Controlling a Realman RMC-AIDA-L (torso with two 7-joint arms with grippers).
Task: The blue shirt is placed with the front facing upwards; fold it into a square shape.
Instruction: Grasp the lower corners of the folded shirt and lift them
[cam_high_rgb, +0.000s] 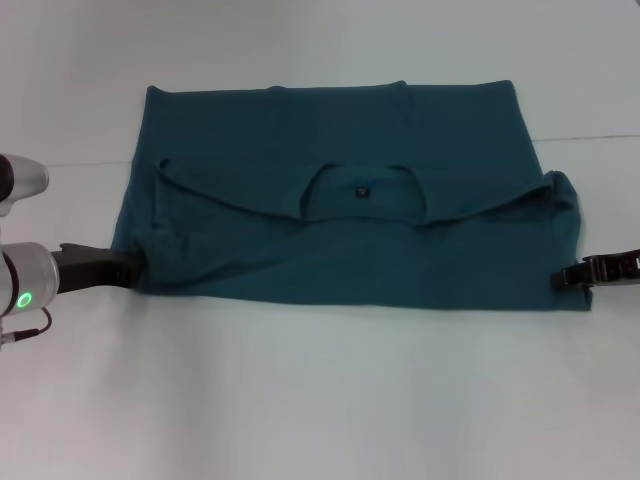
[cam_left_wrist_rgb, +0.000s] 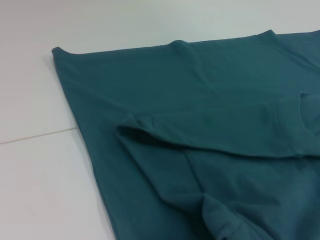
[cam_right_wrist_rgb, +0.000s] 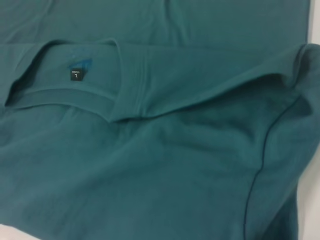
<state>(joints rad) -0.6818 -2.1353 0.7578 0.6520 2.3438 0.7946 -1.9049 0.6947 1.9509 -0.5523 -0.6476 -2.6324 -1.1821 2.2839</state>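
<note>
Crosswise on the table (cam_high_rgb: 320, 400), the blue shirt (cam_high_rgb: 340, 250) lies folded, neckline mid-fold; the left gripper is closed on its edge, the right gripper's fingers' state seemingly unreadable.

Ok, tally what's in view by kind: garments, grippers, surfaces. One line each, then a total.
Garments: 1, the blue shirt, folded across its width, neckline label showing.
Grippers: 2, the left gripper at the shirt's left edge, the right gripper at its right edge.
Surfaces: 1, the white table.
Total: 4

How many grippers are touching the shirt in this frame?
2. The left gripper meets the blue shirt at its near left corner; the right gripper meets its near right corner.
</note>
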